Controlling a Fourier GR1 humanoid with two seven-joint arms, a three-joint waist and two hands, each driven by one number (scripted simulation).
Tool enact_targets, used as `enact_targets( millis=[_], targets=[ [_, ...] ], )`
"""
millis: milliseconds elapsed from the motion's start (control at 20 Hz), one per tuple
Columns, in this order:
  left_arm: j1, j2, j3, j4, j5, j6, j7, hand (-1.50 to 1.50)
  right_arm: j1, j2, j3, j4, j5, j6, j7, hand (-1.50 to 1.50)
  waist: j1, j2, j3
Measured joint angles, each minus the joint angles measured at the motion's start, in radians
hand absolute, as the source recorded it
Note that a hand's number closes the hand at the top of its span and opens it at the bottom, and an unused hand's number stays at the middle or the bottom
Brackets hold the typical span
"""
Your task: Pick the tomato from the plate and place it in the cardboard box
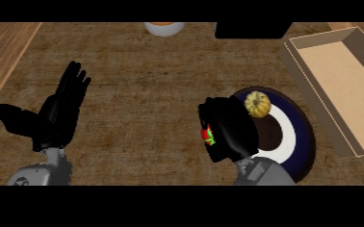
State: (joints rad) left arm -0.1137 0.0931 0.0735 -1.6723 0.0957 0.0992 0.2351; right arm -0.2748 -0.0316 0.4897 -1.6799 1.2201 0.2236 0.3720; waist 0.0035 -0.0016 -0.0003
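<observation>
A dark blue plate with a white ring lies at the right of the counter. My right hand hovers over the plate's left part with its fingers curled round the red tomato, of which only a sliver with a green top shows at the hand's left edge. A small yellow squash sits on the plate just beyond the hand. The open cardboard box stands to the right of the plate. My left hand rests open at the left, fingers up.
A white cup with orange contents stands at the back edge. A black object sits beside it, to the right. A wooden strip borders the counter at the left.
</observation>
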Motion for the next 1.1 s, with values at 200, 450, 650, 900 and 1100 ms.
enact_targets(
  millis=[200,450,650,900,1100],
  targets=[
    [0.017,0.022,0.022,-0.003,0.018,-0.022,-0.003,0.0,-0.025,0.019,-0.03,-0.114,-0.034,-0.026,0.091,1.5,-0.002,-0.001,0.0],
    [0.034,0.015,0.015,-0.017,0.017,-0.024,-0.008,0.0,-0.11,0.021,-0.158,-0.212,-0.044,-0.027,0.195,1.5,-0.003,-0.001,0.0],
    [0.023,-0.004,0.005,0.004,-0.001,-0.006,-0.021,0.0,-0.158,-0.003,-0.281,-0.265,-0.052,-0.012,0.236,1.5,-0.007,0.0,0.0],
    [0.016,0.004,0.011,-0.009,0.007,-0.012,-0.005,0.0,-0.213,-0.064,-0.449,-0.246,-0.118,0.028,0.233,1.5,-0.004,0.001,0.0],
    [0.025,0.007,0.017,-0.012,0.011,-0.019,-0.014,0.0,-0.252,-0.13,-0.566,-0.157,-0.168,0.023,0.192,1.5,-0.001,0.002,0.0]
  ],
)
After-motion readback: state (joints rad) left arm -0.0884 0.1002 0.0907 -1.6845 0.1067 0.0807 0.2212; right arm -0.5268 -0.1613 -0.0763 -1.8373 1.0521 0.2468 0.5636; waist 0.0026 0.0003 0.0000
